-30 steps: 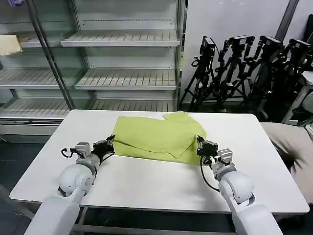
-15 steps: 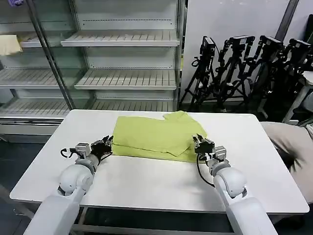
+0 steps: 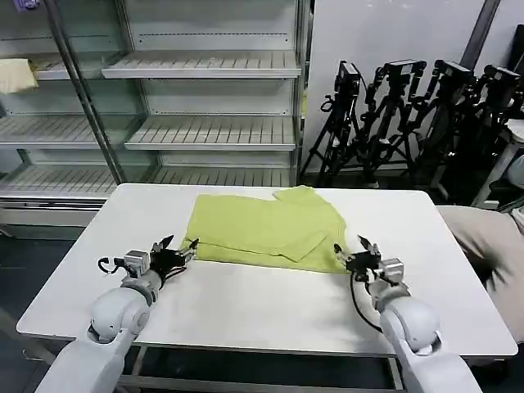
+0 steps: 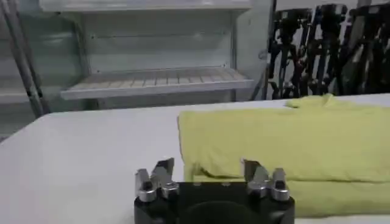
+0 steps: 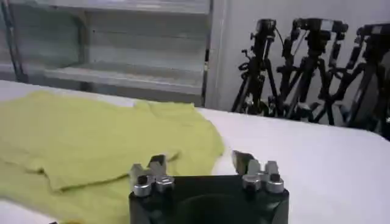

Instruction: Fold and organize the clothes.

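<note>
Left end effector (image 3: 177,246): fingers apart, empty, low over the desk (image 3: 246,307) just off the shirt's near left corner.
Right end effector (image 3: 354,250): fingers apart, empty, at the shirt's near right corner; whether it touches the fabric cannot be told.
T-shirt (image 3: 266,228): lime, folded into a wide rectangle with an upper layer lapped over a lower one, lying flat on the desk, ahead of and between the two end effectors.
Background: empty shelving (image 3: 205,123) beyond the desk.
</note>
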`<state>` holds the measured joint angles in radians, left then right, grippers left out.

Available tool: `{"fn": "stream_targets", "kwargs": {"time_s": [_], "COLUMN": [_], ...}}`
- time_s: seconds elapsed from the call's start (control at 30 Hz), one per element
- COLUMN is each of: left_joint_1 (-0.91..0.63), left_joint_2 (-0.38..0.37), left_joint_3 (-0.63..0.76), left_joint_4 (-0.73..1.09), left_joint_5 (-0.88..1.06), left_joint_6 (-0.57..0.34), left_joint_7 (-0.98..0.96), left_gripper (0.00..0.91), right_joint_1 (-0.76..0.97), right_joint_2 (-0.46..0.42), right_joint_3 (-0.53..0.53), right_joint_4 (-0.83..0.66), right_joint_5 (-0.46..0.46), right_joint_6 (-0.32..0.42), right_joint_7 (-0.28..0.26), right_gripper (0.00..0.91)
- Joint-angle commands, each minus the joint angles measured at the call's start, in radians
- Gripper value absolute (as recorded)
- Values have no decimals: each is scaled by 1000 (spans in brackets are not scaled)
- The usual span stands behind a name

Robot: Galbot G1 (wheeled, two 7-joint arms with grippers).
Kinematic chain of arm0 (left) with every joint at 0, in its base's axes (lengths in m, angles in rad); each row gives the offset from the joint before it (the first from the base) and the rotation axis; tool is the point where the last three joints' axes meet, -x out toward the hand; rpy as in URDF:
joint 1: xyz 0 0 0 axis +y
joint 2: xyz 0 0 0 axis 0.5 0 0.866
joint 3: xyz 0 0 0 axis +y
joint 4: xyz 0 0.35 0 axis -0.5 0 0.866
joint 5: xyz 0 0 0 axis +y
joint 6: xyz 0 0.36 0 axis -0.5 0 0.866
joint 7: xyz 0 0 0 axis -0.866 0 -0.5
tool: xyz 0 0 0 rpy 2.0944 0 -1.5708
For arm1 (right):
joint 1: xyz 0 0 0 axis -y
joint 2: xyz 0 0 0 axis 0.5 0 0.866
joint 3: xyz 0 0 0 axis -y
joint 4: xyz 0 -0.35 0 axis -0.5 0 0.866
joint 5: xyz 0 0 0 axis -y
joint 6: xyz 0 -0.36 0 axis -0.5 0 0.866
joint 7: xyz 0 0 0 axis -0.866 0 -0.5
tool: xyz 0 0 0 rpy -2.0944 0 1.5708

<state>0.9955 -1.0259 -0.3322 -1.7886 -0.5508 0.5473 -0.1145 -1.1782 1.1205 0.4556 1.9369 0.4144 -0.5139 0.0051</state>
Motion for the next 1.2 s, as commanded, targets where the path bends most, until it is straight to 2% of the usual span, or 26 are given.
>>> {"fn": "stream_targets", "kwargs": {"time_s": [0.03,0.07,0.57,0.83,1.0,1.2], "left_joint_1": [31,34,33,58,135,371], "left_joint_2": [11,13,-8,-6,6,12], "left_joint_3": [-4,-6,0,-13,-50,-141], "left_joint_4": [15,14,26,-6,-96,-296], "left_joint_5": [32,31,-3,10,27,26], "left_joint_6": [32,33,31,32,31,31], "left_joint_7": [16,24,18,47,63,79], "left_gripper": [71,20,10,0,0,0], "right_joint_1": [-132,-136,-73,-73,-185,-355], "right_joint_2": [-31,-31,-5,1,-51,-100], "right_joint_3": [67,68,17,3,61,185], "right_joint_4": [92,96,41,66,138,259], "right_joint_5": [55,59,88,79,79,104], "right_joint_6": [-24,-25,-63,-63,-46,-35], "right_joint_7": [-13,-18,-19,-34,-57,-66], "right_gripper": [0,0,0,0,0,0]}}
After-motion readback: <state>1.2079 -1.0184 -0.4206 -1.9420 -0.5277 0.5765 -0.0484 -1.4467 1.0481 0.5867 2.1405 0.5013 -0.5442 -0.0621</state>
